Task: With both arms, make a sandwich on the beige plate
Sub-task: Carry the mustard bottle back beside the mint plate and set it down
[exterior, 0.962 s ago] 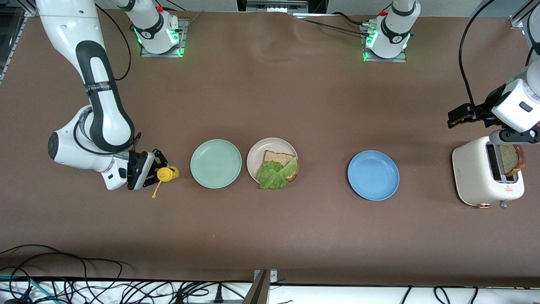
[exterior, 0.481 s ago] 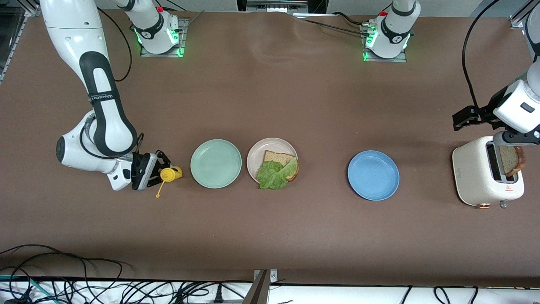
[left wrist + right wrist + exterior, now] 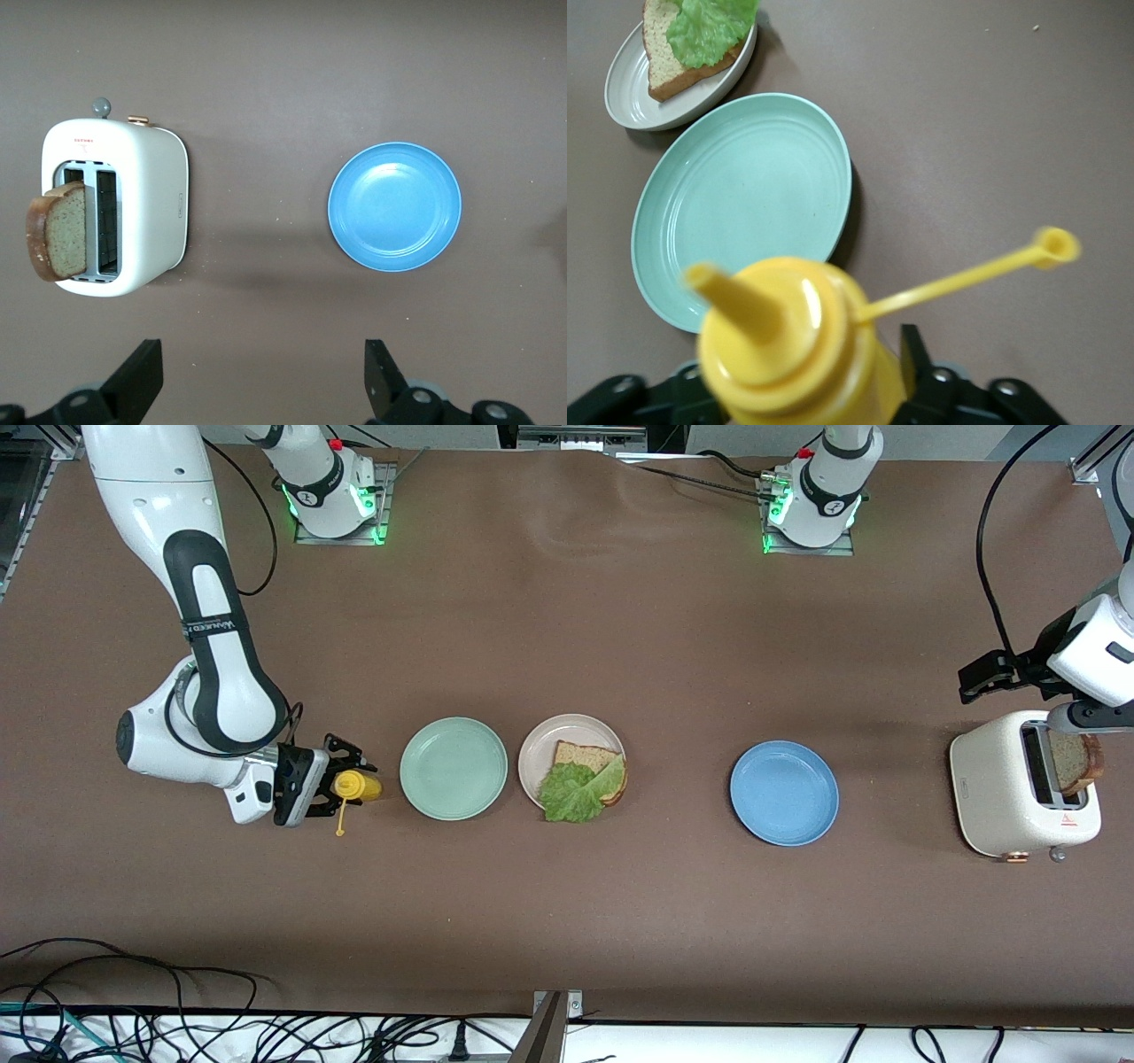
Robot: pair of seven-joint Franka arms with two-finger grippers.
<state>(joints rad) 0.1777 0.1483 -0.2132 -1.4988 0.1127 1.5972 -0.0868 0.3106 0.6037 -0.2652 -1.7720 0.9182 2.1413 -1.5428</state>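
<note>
The beige plate (image 3: 540,737) holds one brown toast slice (image 3: 580,755) with a green lettuce leaf (image 3: 576,793) on top; they also show in the right wrist view (image 3: 629,93). A second toast slice (image 3: 1076,762) stands in the white toaster (image 3: 997,797), also seen in the left wrist view (image 3: 60,232). My left gripper (image 3: 983,676) is open and empty, up over the table beside the toaster (image 3: 151,212). My right gripper (image 3: 350,779) is opening around a yellow mustard bottle (image 3: 359,786), tilted toward the mint-green plate (image 3: 453,768), its nozzle uncapped (image 3: 788,336).
The mint-green plate lies beside the beige plate, toward the right arm's end (image 3: 744,204). A blue plate (image 3: 784,793) lies between the beige plate and the toaster (image 3: 394,205). Cables run along the table edge nearest the camera.
My right gripper has moved a little toward the mint-green plate and the mustard bottle has stayed tilted. My left gripper has drifted slightly toward the table's end by the toaster.
</note>
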